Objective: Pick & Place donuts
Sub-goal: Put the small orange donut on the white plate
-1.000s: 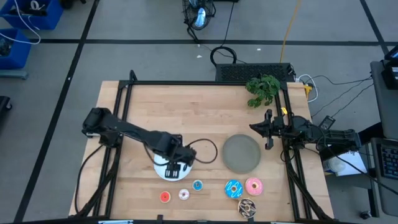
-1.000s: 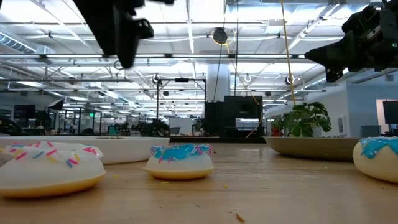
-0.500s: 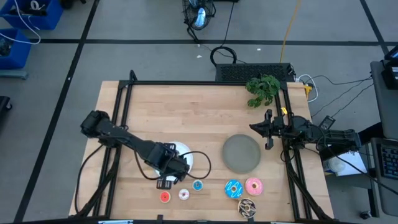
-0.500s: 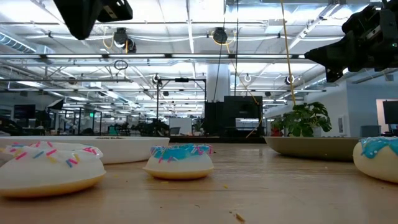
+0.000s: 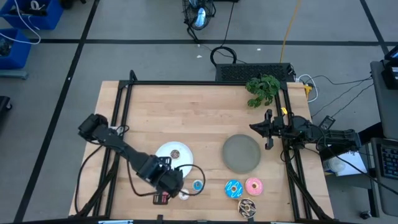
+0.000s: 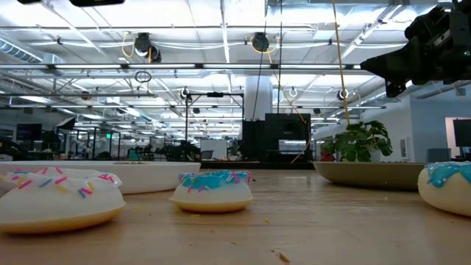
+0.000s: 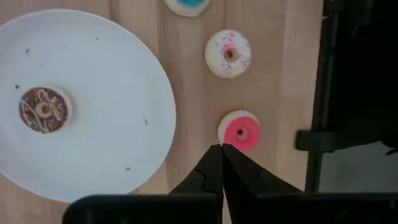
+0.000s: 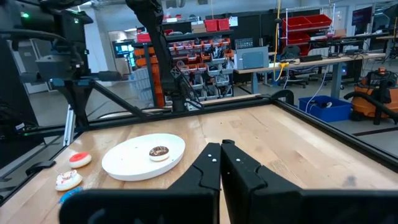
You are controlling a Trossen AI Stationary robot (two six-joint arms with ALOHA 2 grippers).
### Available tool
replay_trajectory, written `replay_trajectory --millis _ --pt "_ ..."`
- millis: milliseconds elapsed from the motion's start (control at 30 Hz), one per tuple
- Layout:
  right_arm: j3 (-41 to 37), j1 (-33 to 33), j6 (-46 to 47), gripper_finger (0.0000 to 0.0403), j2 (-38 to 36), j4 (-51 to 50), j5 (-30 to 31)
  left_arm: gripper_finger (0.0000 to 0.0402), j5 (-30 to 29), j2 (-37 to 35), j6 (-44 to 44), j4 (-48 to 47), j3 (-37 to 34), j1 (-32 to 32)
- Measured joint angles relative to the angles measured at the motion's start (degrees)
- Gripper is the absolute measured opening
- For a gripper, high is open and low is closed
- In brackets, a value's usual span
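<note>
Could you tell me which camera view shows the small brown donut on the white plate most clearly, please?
The left wrist view: the brown donut lies unobstructed on the white plate, its pale drizzle visible. The high view shows it only as a tiny ring, the right wrist view shows it small and side-on, and in the low view I cannot make it out.

Red donut under left claw in high view.

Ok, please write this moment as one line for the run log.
left gripper: shut, above red donut | brown donut: on white plate | right gripper: shut, idle
</note>
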Motion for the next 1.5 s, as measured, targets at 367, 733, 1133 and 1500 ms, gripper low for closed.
replay_trajectory --millis 367,733,1133,1500 --pt "0.00 0.00 0.00 0.0000 -0.02 0.48 0.01 0.0012 -1.27 -0.01 -1.59 2.02 0.00 -3.54" --pt "-0.02 -0.01 0.00 0.0000 -0.02 0.83 0.00 0.0019 -3.29 -0.01 0.53 1.99 -0.01 -2.83" --pt "0.00 0.00 0.00 0.0000 -0.02 0.79 0.00 0.0017 -1.17 5.57 -0.03 6.83 -2.49 -4.53" --pt "-0.01 -0.01 0.00 0.0000 -0.02 0.93 0.00 0.0035 0.32 9.39 -2.11 5.87 -2.51 -5.26"
